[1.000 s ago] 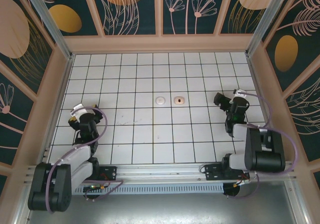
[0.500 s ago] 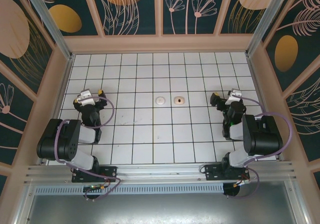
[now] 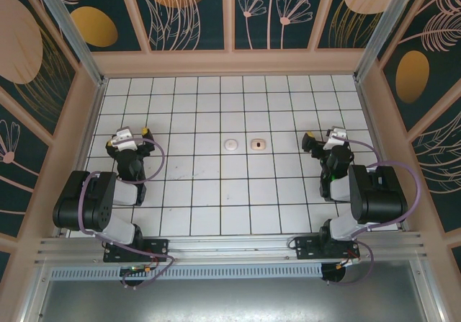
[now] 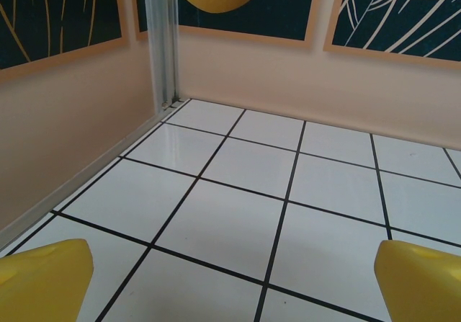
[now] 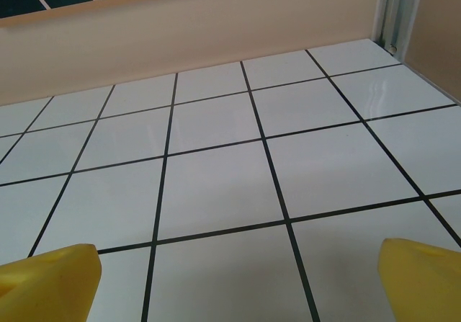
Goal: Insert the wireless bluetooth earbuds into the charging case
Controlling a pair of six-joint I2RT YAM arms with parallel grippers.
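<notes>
The charging case (image 3: pixel 258 145), small, pale pink-cream with a dark oval mark on top, lies shut on the white grid floor near the middle of the top view. I cannot make out the earbuds. My left gripper (image 3: pixel 130 132) hovers at the left, about four tiles from the case. It is open, and in its wrist view (image 4: pixel 234 279) the yellow fingertips (image 4: pixel 47 279) stand wide apart over bare tile. My right gripper (image 3: pixel 322 139) is about three tiles right of the case, also open (image 5: pixel 236 280) with nothing between its yellow fingertips (image 5: pixel 425 275).
A flat round pale disc (image 3: pixel 230 145) lies one tile left of the case. Peach walls (image 3: pixel 230 63) with dark floral panels enclose the tiled floor (image 3: pixel 216 192) on three sides. An aluminium post (image 4: pixel 160 41) marks the back left corner.
The left arm has risen and carried its gripper toward the back. The right gripper has shifted slightly left and back. In the last half second almost nothing moves.
</notes>
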